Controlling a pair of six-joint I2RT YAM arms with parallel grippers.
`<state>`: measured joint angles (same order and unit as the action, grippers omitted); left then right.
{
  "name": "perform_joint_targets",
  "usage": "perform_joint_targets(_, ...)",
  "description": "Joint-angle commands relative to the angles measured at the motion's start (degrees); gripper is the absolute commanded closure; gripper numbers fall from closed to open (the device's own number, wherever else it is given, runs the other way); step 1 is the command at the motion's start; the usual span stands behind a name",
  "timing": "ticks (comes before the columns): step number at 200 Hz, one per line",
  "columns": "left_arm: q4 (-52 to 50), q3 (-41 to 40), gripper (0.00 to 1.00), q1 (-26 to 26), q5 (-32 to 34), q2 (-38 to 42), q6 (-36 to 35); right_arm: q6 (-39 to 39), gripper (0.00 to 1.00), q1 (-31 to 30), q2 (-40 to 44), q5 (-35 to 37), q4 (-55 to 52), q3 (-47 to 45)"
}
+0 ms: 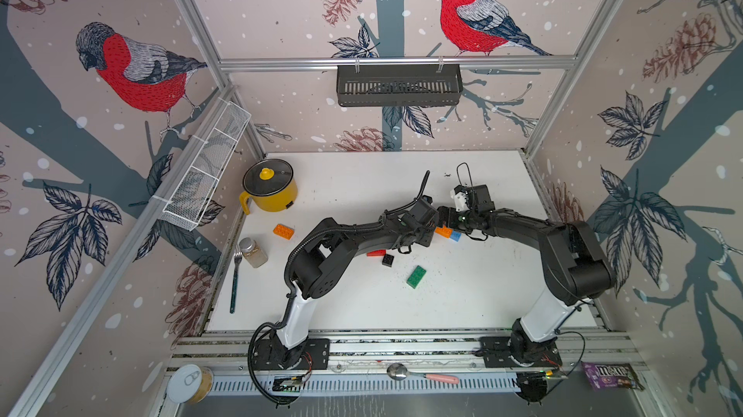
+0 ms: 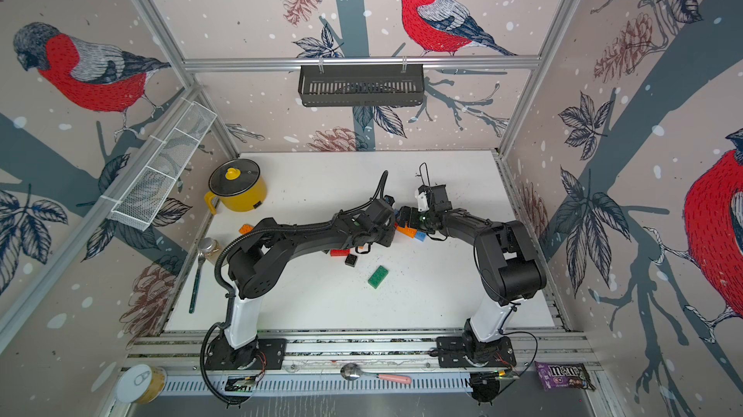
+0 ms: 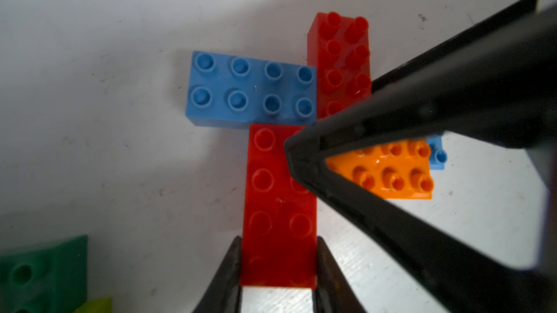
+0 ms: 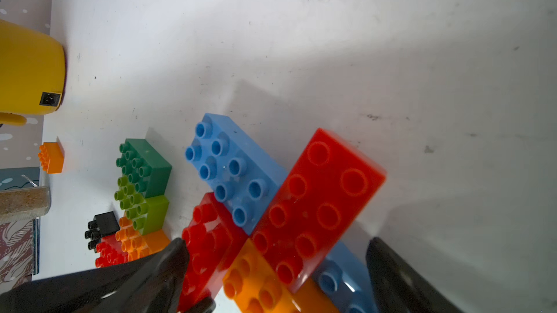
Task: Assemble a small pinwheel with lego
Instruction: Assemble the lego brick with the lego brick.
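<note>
My left gripper (image 3: 278,240) is shut on the end of a red lego brick (image 3: 278,200) with its smooth ringed face up. This brick lies over a cluster of a blue brick (image 3: 250,88), a studded red brick (image 3: 340,64) and an orange brick (image 3: 388,172). My right gripper (image 4: 277,266) is open, one finger on each side of the same cluster (image 4: 256,281). In both top views the two grippers meet at mid-table over the orange (image 1: 443,231) and blue (image 1: 455,235) bricks. Loose lego lies nearby: dark green (image 1: 416,276), black (image 1: 388,260), red (image 1: 376,252), orange (image 1: 283,231), lime (image 4: 147,212).
A yellow lidded pot (image 1: 269,190) stands at the back left of the table. A glass jar (image 1: 253,252) and a fork (image 1: 235,278) lie along the left edge. A white wire basket (image 1: 205,166) hangs on the left wall, a black rack (image 1: 398,85) on the back wall.
</note>
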<state>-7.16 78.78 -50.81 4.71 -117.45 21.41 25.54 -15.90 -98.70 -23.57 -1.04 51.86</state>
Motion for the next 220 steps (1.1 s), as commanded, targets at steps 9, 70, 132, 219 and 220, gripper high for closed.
perform_joint_targets(9,-1.7,1.1,0.94,-0.1,1.3,-0.7,-0.8,-0.5,0.11,-0.3,-0.4,2.1,-1.3,0.4)
perform_joint_targets(70,-4.9,4.4,0.94,-0.3,1.4,-2.7,-3.8,-0.6,0.16,-0.3,-0.1,2.9,-1.4,-0.1)
perform_joint_targets(132,-7.2,7.1,0.94,-0.3,1.8,-4.1,-4.7,-0.8,0.21,-0.4,-0.1,7.2,-3.2,-0.4)
perform_joint_targets(219,-8.2,8.9,0.94,-0.2,2.3,-4.8,-5.6,0.1,0.27,-0.1,-1.1,11.4,-4.4,-1.9)
perform_joint_targets(220,-8.2,8.9,0.94,-0.2,2.4,-4.8,-5.6,0.1,0.27,-0.1,-1.1,11.4,-4.4,-1.9)
